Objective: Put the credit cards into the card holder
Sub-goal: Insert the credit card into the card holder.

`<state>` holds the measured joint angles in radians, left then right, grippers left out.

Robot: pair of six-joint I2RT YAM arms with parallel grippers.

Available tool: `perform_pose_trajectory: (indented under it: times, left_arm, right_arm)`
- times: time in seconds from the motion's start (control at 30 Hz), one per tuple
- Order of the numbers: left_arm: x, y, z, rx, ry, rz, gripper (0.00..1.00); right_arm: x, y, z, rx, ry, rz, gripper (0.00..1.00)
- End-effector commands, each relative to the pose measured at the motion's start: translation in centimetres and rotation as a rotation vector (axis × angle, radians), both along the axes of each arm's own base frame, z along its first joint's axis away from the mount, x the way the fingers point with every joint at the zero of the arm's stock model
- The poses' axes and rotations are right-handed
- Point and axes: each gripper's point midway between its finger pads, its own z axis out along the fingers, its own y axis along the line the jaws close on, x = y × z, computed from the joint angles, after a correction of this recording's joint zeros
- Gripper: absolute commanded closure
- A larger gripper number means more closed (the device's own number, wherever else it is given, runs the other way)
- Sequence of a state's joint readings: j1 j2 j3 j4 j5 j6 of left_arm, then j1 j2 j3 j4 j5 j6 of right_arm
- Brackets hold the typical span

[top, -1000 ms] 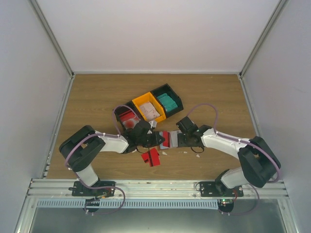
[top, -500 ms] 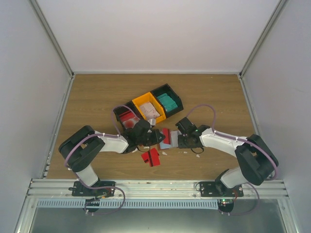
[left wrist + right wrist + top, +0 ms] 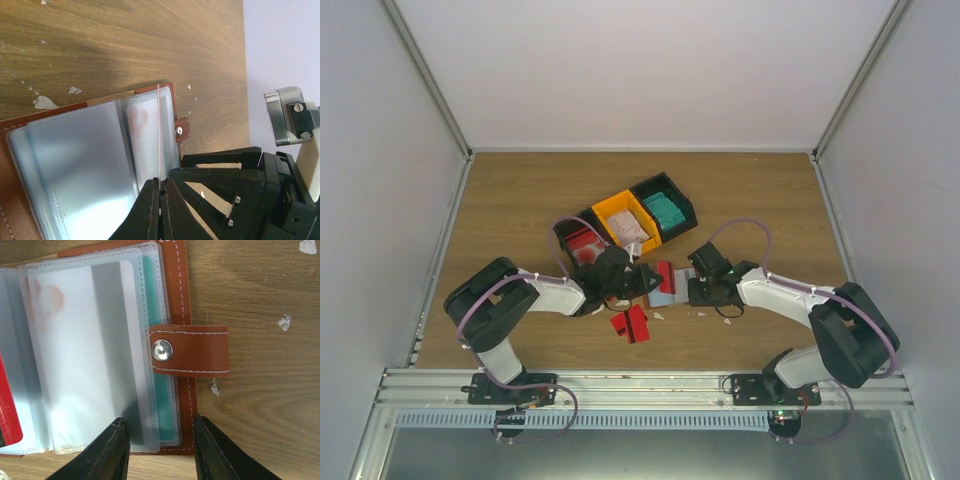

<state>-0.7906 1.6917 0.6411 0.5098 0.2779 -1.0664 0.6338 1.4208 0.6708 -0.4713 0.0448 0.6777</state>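
A: Where does the card holder (image 3: 670, 293) lie?

B: It lies open and flat on the surface, about the middle and a little toward the near edge, just between the two arms. The joined bins (image 3: 630, 220) stand behind it, toward the far edge.

A: And the fingers?

B: The left gripper (image 3: 160, 184) has its fingers closed on one red card (image 3: 158, 130) with a black stripe. The right gripper (image 3: 159, 420) has its fingers apart over the side of the holder that faces the right edge. One finger is above the clear pockets and the other above the wood just beside the brown border. I cannot tell whether they press on it.

A: Which relation decides the coming move?

B: The card against the pocket. The card is held at a slant over the clear pockets (image 3: 100, 165), its broad face showing from above. Its long axis runs front to back, across the way the left fingers point. The pockets lie flat, so I judge the card must tilt down, nearly parallel to them, to meet an opening. Where that opening is, I cannot see surely.

A: Which arm is nearer?

B: Both are at the holder. The left one carries the card, so the insertion belongs to it.
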Motion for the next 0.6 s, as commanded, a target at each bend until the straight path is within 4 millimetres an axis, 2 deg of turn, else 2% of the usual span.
perform_pose_trajectory:
  times: [0.0, 0.1, 0.23, 0.4, 0.57]
  left_arm:
    - [0.5, -0.3, 0.3, -0.026, -0.026, 0.016, 1.00]
    - [0.4, -0.4, -0.1, -0.027, -0.014, 0.015, 1.00]
    - [0.2, -0.4, -0.8, -0.018, 0.003, 0.017, 1.00]
    - [0.0, -0.3, -0.8, -0.005, -0.006, 0.019, 1.00]
    - [-0.4, -0.6, -1.5, -0.011, 0.022, 0.009, 1.00]
  right_arm:
    - [0.0, -0.4, 0.1, -0.007, -0.003, -0.004, 0.64]
    - [0.4, -0.4, 0.6, -0.016, -0.024, 0.004, 0.63]
    - [0.9, -0.3, 0.9, -0.022, -0.039, 0.009, 0.56]
    - [1.3, -0.6, 1.2, -0.045, -0.058, 0.003, 0.50]
    - [1.1, -0.8, 0.2, -0.055, -0.037, 0.000, 0.50]
